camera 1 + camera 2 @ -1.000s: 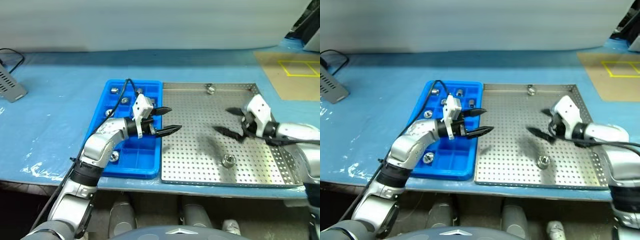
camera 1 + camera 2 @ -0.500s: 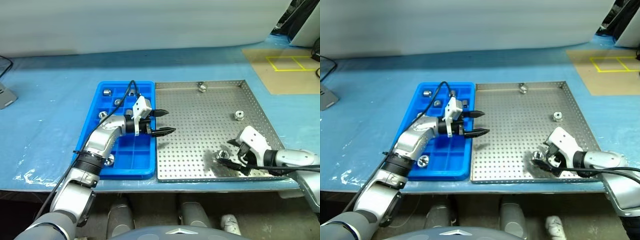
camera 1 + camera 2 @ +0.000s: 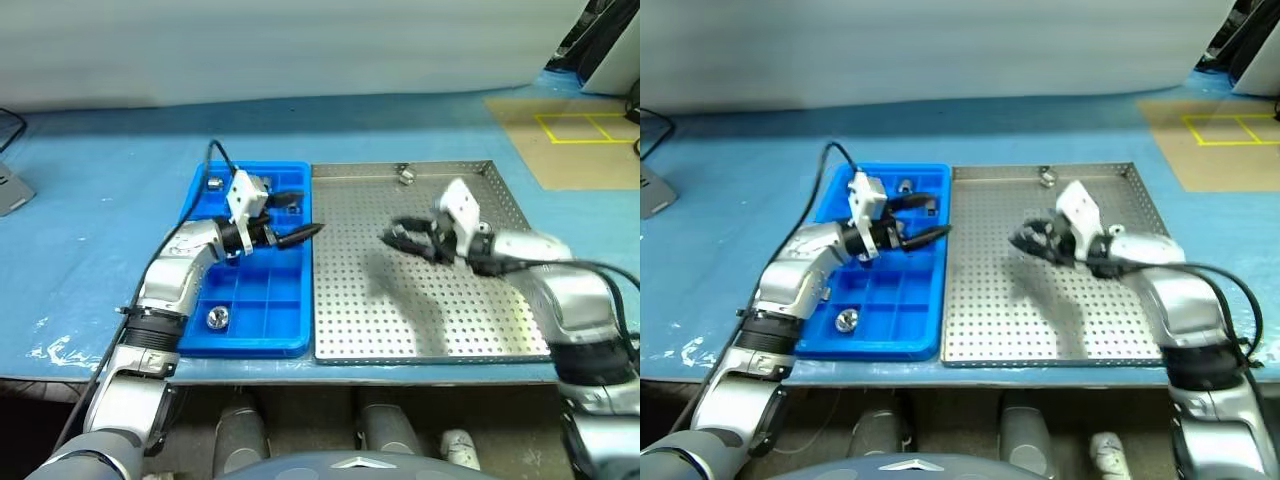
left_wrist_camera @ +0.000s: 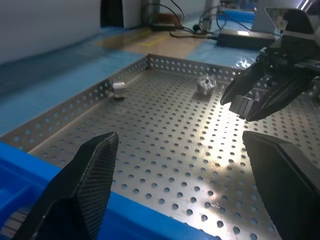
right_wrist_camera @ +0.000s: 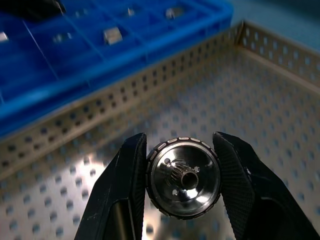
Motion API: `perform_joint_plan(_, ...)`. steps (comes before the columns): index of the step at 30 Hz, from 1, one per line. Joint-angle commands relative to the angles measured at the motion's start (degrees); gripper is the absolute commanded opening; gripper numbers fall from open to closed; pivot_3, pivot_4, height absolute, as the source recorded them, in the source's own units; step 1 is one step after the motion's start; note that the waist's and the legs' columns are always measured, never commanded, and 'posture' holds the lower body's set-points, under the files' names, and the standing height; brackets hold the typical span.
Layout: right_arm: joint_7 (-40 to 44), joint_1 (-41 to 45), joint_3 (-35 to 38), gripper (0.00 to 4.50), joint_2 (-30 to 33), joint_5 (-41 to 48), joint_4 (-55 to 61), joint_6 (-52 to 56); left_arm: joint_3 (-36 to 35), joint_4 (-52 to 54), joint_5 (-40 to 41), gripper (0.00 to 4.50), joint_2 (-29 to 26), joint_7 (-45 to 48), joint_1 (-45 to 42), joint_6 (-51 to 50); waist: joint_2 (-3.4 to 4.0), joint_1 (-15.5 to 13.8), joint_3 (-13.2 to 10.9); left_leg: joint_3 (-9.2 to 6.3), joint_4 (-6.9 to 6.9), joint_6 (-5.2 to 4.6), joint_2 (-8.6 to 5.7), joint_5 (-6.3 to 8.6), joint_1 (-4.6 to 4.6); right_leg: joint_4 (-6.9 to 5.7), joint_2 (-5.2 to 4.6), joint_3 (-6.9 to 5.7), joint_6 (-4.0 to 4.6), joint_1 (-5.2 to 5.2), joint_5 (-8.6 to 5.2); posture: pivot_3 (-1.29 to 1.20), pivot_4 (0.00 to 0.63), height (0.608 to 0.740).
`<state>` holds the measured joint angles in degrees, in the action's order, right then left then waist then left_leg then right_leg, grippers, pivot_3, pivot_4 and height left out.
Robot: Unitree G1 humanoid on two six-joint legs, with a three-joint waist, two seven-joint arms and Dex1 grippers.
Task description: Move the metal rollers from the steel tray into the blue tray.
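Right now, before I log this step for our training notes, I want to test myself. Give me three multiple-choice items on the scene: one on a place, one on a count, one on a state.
1. Where is the roller that the right fingers pinch?
A. Above the steel tray
B. In a cardboard box
C. On the floor

2. How many loose rollers lie on the steel tray in the left wrist view?
A. None
B. Two
C. Five

3. What state are the left fingers in?
A. Spread apart, empty
B. Shut on a roller
C. Shut on a cloth

Key:
1 A: the perforated floor lies behind and under the pinched roller.
2 B: one lies by the far rim, and another lies further in.
3 A: there is a wide gap between them with nothing in it.
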<state>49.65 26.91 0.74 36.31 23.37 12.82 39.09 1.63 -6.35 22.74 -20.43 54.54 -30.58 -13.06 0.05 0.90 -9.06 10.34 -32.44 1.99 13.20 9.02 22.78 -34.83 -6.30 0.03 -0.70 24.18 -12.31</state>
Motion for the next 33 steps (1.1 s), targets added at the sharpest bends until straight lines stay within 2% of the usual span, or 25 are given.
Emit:
perform_joint_plan(1, 0.94, 4.91, 0.07, 1.67, -2.21, 1.57, -3.94, -1.60, -4.07, 6.80, 1.59, 4.19, -2.74, -3.14, 3.60, -2.09, -0.03, -1.00, 0.01, 0.00, 0.01, 0.00, 0.07, 0.00, 0.00, 0.05, 0.02, 0.00, 0.01, -0.04, 0.00, -0.09, 0.150, 0.740)
perform_joint_plan(7, 3.48, 12.85, -8.47, 1.67, -9.02, -3.97, -13.93, -9.63, -11.85, 15.47, 3.72, 4.19, -6.98, -10.61, 9.73, -7.13, -0.05, -3.23, -0.01, -0.02, 0.13, 0.25, 0.38, -0.14, 0.20, 0.06, 0.17, -0.12, 0.05, 0.08, -0.02, 0.03, 0.150, 0.740)
perform_joint_plan(11, 5.26, 16.52, -12.89, 1.67, -14.23, -7.35, -21.81, -16.21, -12.99, 22.41, 3.30, 4.19, -8.64, -14.18, 15.44, -9.77, -0.06, -4.59, -0.02, -0.06, 0.21, 0.46, 0.39, -0.25, 0.21, 0.02, 0.15, -0.28, 0.10, 0.09, -0.01, 0.11, 0.150, 0.740)
perform_joint_plan(15, 6.87, 17.86, -17.47, 1.67, -17.21, -11.57, -26.96, -20.34, -13.61, 27.71, 3.97, 4.19, -8.86, -17.14, 19.17, -11.77, -0.09, -6.19, -0.03, -0.19, 0.22, 0.58, 0.42, -0.32, 0.29, 0.02, 0.15, -0.31, 0.10, 0.09, -0.01, 0.19, 0.150, 0.740)
perform_joint_plan(20, 7.86, 19.39, -19.37, 1.67, -19.28, -14.99, -32.98, -24.74, -14.83, 31.84, 4.54, 4.19, -9.21, -19.65, 22.55, -13.47, -0.10, -7.10, -0.03, -0.30, 0.21, 0.63, 0.44, -0.35, 0.37, 0.00, 0.15, -0.48, 0.13, 0.08, 0.01, 0.22, 0.150, 0.740)
perform_joint_plan(27, 16.27, 15.69, -20.02, 1.67, -18.82, -10.59, -24.85, -20.50, -14.35, 31.67, 4.71, 4.19, -10.36, -20.09, 22.43, -13.91, -0.11, -7.15, -0.03, -0.35, 0.27, 0.67, 0.50, -0.38, 0.35, -0.02, 0.17, -0.49, 0.13, 0.09, 0.01, 0.20, 0.150, 0.740)
perform_joint_plan(33, 14.51, 13.47, -20.76, 1.67, -20.75, -11.16, -20.65, -17.97, -13.62, 30.84, 4.71, 4.19, -11.01, -19.64, 21.45, -13.98, -0.13, -7.04, -0.02, -0.35, 0.26, 0.72, 0.48, -0.41, 0.33, -0.03, 0.17, -0.49, 0.14, 0.09, 0.03, 0.18, 0.150, 0.740)
